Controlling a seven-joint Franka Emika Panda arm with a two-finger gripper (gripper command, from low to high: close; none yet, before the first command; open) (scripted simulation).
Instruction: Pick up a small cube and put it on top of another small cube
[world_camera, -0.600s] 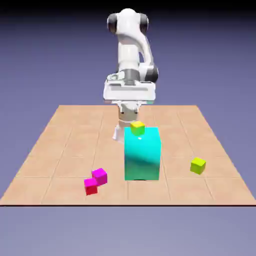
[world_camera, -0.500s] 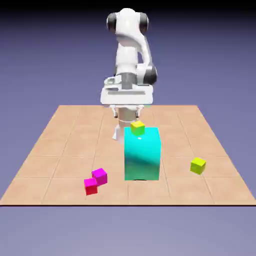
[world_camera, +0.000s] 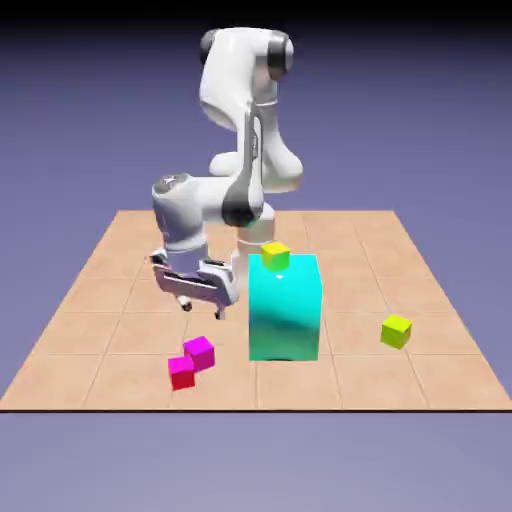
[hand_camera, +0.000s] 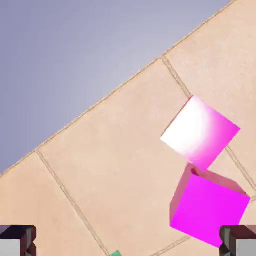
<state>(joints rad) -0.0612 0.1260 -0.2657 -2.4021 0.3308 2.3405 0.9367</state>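
The small magenta-purple cube (world_camera: 200, 352) rests on the table, touching a redder hot-pink cube (world_camera: 181, 372) in front of it. My gripper (world_camera: 202, 307) hangs open a little above and behind this pair, with nothing between its fingers. In the hand view the magenta-purple cube (hand_camera: 207, 207) lies near the right fingertip (hand_camera: 240, 241), off to the right of the gripper (hand_camera: 128, 245); the hot-pink cube (hand_camera: 200, 132) sits beyond it. One lime cube (world_camera: 275, 256) sits on top of the big cyan block (world_camera: 285, 307). Another lime cube (world_camera: 396, 330) lies on the table at the exterior view's right.
The tall cyan block stands just to the exterior view's right of my gripper. The table's front edge (hand_camera: 100, 102) runs diagonally across the hand view beyond the cubes.
The arm has swung from behind the cyan block to the exterior view's left and come down toward the two pinkish cubes. No cube has moved.
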